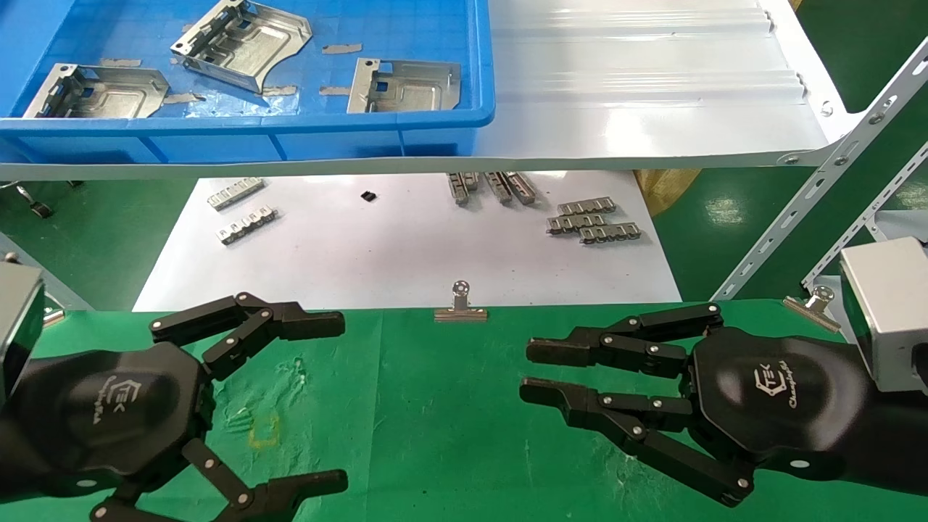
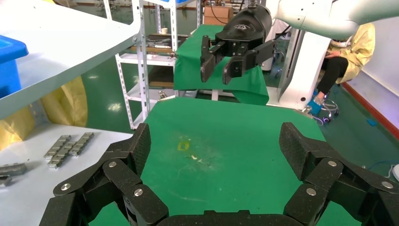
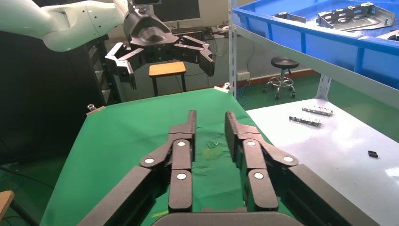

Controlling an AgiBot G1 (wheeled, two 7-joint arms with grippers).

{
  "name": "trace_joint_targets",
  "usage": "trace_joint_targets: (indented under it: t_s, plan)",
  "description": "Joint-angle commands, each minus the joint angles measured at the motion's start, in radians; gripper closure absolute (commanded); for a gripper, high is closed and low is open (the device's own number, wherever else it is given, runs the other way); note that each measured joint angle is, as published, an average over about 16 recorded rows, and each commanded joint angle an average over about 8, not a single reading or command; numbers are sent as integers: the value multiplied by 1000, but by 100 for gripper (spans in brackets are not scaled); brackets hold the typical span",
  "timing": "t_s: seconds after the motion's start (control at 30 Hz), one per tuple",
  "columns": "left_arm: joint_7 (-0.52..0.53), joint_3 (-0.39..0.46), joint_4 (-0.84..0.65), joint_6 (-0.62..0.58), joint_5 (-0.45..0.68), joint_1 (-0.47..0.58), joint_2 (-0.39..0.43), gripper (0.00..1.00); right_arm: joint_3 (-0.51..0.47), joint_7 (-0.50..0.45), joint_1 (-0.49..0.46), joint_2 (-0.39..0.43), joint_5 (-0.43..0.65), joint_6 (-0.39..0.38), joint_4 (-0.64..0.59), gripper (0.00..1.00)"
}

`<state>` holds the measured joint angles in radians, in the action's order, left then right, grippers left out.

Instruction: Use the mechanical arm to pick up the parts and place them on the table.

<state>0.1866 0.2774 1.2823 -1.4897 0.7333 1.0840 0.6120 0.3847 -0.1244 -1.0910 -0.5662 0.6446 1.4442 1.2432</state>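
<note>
Both grippers hovered high over the table point(image 1: 449, 406), its green cloth wrinkled and bare between them. The left gripper point(image 1: 330, 402) sat at the robot's left with its fingers spread wide apart and nothing between them; its lower finger and wrist block ran off the edge of the head view. The right gripper point(image 1: 533, 371) faced it from the robot's right, fingers parted only narrowly and empty — its own wrist view showed the two fingertips point(image 3: 190, 123) close together but not touching.

The parts lay in the blue bin point(image 1: 406, 138) on the upper shelf, well apart from both grippers. Three were visible: one part point(image 1: 98, 93) at the bin's left, a second part point(image 1: 243, 43) tilted in the middle and cut off by the top of the head view, and a third part point(image 1: 406, 85) toward the bin's right.

Below the shelf, small toothed strips point(image 1: 591, 220) rested on the white sheet point(image 1: 406, 261); some were partly hidden under the shelf edge. A binder clip point(image 1: 460, 304) gripped the table's far edge.
</note>
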Motion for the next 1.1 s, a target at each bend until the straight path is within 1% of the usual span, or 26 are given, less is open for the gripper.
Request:
trace_joint_targets:
  t_s: [0.03, 0.13, 0.2, 0.3, 0.4, 0.5, 0.67, 0.8, 0.93, 0.97, 1.0, 1.1]
  plan:
    - [1, 1, 0, -2, -2, -4, -1, 0, 0, 0, 0, 0, 0, 0, 0, 100]
    - [0, -4, -2, 12, 7, 20, 2, 0, 0, 0, 0, 0, 0, 0, 0, 100]
    - [-1, -6, -11, 31, 23, 55, 8, 0, 0, 0, 0, 0, 0, 0, 0, 100]
    - [-1, -4, -50, 71, 67, 144, 32, 0, 0, 0, 0, 0, 0, 0, 0, 100]
    - [-2, 14, -130, 111, 135, 270, 78, 0, 0, 0, 0, 0, 0, 0, 0, 100]
    - [-10, 53, -257, 148, 230, 417, 146, 0, 0, 0, 0, 0, 0, 0, 0, 100]
    - [-48, 137, -540, 217, 407, 649, 275, 0, 0, 0, 0, 0, 0, 0, 0, 100]
    - [-93, 183, -763, 312, 516, 784, 364, 0, 0, 0, 0, 0, 0, 0, 0, 100]
    - [-127, 219, -948, 464, 603, 874, 445, 0, 0, 0, 0, 0, 0, 0, 0, 99]
    - [-132, 227, -988, 506, 622, 891, 465, 0, 0, 0, 0, 0, 0, 0, 0, 90]
    - [-136, 236, -1023, 547, 640, 905, 483, 3, 0, 0, 0, 0, 0, 0, 0, 77]
    - [-146, 258, -1110, 652, 685, 938, 530, 39, 0, 0, 0, 0, 0, 0, 0, 40]
